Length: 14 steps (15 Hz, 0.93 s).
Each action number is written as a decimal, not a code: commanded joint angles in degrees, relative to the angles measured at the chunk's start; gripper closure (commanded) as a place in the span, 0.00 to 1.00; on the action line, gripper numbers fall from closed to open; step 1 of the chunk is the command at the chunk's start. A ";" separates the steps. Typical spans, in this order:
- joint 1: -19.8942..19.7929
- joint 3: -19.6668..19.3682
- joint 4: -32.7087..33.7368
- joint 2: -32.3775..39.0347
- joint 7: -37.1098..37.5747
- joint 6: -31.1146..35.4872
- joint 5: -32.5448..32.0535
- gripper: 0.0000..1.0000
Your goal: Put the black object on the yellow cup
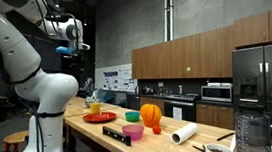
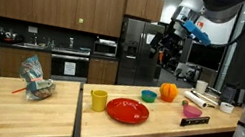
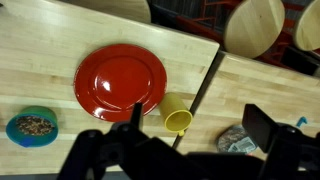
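The black object (image 2: 192, 122) is a long flat bar lying on the wooden table (image 2: 53, 117) by the pink bowl (image 2: 192, 112); it also shows in an exterior view (image 1: 116, 134). The yellow cup (image 2: 99, 100) stands upright beside the red plate (image 2: 128, 111). In the wrist view the yellow cup (image 3: 178, 117) sits at the edge of the red plate (image 3: 120, 80), and the bar is out of view. My gripper (image 3: 203, 128) is open and empty, held high above the table in both exterior views (image 1: 72, 35) (image 2: 168, 41).
A green bowl (image 2: 148, 95), an orange pumpkin (image 2: 168, 91), a paper roll (image 2: 196, 99) and a black-rimmed white mug (image 2: 227, 107) stand on the table. A crumpled bag (image 2: 34, 78) lies past the yellow cup. A large dark container stands at one end.
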 commanded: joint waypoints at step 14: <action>-1.79 -0.78 -2.32 -0.97 0.28 -0.51 0.00 0.00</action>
